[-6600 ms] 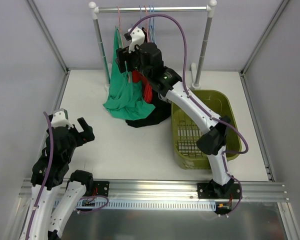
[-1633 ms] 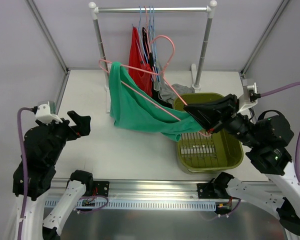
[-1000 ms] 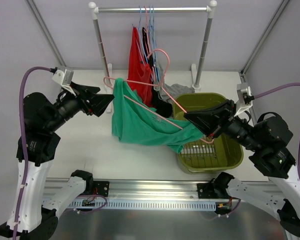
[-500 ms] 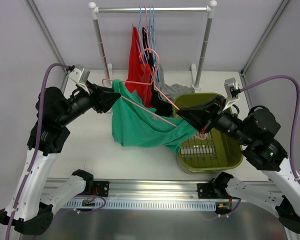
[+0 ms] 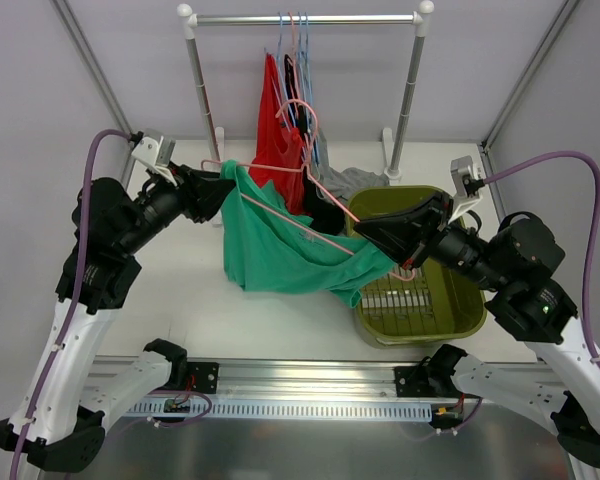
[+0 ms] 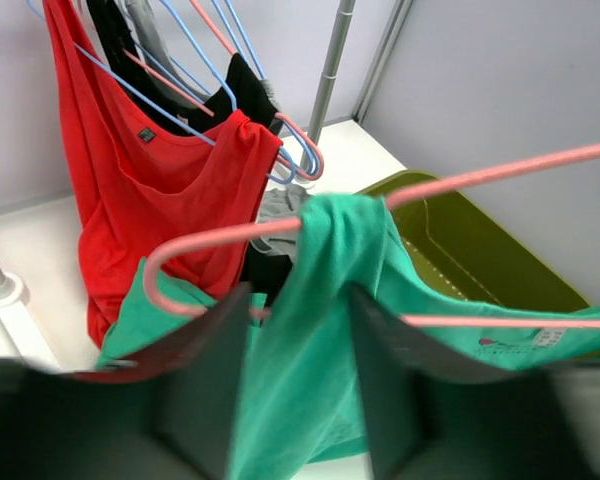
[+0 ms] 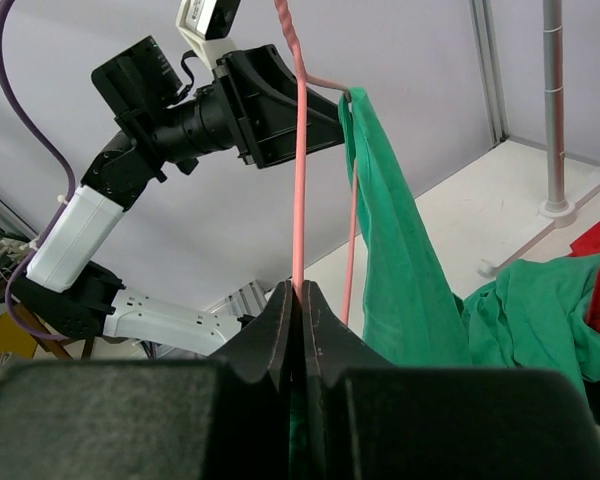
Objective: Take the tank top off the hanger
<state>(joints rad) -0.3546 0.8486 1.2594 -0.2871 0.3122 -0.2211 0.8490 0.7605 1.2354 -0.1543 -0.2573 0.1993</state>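
The green tank top [image 5: 280, 250] hangs on a pink hanger [image 5: 300, 222] held in the air between both arms. My right gripper [image 5: 363, 230] is shut on the hanger's thin pink bar [image 7: 299, 200], which runs straight up out of its fingertips [image 7: 285, 300]. My left gripper [image 5: 218, 190] is at the hanger's far left end. In the left wrist view its fingers [image 6: 220, 340] stand apart on either side of the tank top's shoulder strap [image 6: 330, 240], where the strap drapes over the hanger [image 6: 480, 178]. The cloth fills the gap without being pinched flat.
A clothes rack [image 5: 305, 18] stands at the back with a red top [image 5: 275, 110] and dark garments on blue hangers. An olive basket [image 5: 450, 310] sits under my right arm. Grey cloth [image 5: 355, 180] lies beside the basket's far rim.
My left gripper has reached the hanger's left end, and its jaws have narrowed around the green strap. The right gripper and hanger moved right and away from the rack.
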